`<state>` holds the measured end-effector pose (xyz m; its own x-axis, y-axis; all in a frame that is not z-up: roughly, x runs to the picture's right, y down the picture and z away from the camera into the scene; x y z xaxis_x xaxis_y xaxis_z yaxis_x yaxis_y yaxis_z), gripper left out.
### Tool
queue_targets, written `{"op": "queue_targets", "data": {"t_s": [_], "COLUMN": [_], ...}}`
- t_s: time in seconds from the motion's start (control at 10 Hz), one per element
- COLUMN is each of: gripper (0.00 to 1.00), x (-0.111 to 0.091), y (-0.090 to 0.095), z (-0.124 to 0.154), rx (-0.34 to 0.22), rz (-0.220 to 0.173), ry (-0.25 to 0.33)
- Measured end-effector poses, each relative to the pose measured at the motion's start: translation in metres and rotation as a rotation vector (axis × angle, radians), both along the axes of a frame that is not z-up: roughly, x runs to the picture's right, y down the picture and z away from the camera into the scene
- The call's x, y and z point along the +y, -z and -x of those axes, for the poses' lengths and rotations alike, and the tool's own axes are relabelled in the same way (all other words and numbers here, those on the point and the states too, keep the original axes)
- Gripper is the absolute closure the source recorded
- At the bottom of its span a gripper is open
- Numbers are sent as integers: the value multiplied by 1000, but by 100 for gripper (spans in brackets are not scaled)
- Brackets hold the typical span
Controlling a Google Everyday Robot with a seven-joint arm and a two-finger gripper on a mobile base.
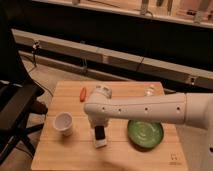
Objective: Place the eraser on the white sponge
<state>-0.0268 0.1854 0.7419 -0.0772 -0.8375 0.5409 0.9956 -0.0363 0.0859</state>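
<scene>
1. Gripper [99, 129], white, hangs straight down from the white perforated arm [145, 107], over the wooden tabletop [55, 155] toward the front edge, a bit left of centre.
2. Small dark block-shaped eraser [99, 133] sits at the gripper tip, directly above the white rectangular sponge [101, 142]. Can't tell if jaws are clamped on it or let go, nor whether eraser already touches the sponge.
3. Handling, as a guess: eraser prob. light, rubbery, firm w/ slight give, grippy not slick, not fragile. Best held across its two long flat sides near the middle.
4. Sponge prob. soft, squashy, very light; may dent or skid if pushed down hard, so release low and gently, centred.
5. Other stuff: white round paper-like cup [63, 123] near left edge, upright, well apart from sponge; glossy green round bowl [145, 134] to the right, near front-right area; small orange carrot-like piece [83, 93] toward back-left; pale clear-ish item [150, 90] near back-right corner, too unclear to name.
6. Tabletop: light wood grain, matte, flat.
</scene>
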Motion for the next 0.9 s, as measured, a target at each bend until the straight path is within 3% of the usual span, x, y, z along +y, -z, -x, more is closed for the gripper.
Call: {"op": "queue_targets", "data": {"t_s": [0.3, 0.7, 0.9], "gripper": [62, 23, 20], "x": [-1, 6, 15], "y": [-1, -9, -14], "z": [3, 1, 4], "rx": [-1, 3, 7], "rz": [-1, 32, 54], "ry": [0, -29, -32]}}
